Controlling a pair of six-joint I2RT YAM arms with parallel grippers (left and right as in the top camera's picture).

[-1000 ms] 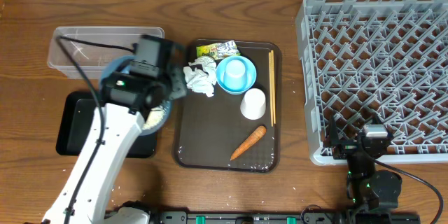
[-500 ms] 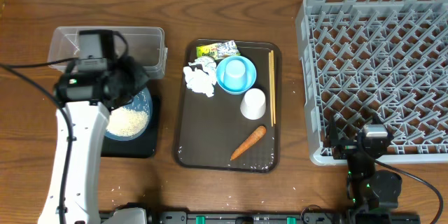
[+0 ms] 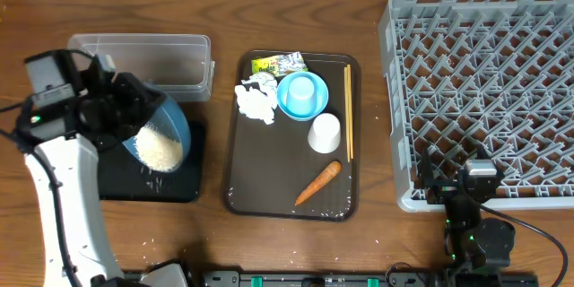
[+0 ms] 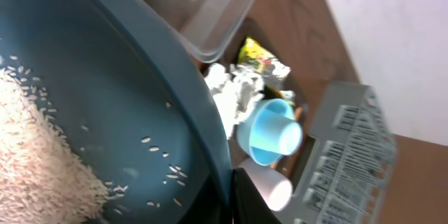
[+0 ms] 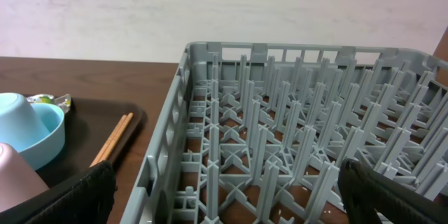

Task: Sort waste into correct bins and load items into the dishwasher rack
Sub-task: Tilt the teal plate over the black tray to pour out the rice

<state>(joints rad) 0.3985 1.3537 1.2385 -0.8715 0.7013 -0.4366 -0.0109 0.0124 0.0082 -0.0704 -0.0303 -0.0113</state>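
Rice pours best with the dark blue bowl, pinched by the left gripper, tilted over the lower-left black tray; right gripper wide.

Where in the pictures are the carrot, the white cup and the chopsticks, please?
carrot [image 3: 317,183], overhead view, middle of its orange body.
white cup [image 3: 325,133], overhead view, centre of the cup.
chopsticks [image 3: 348,112], overhead view, midway along the pair.
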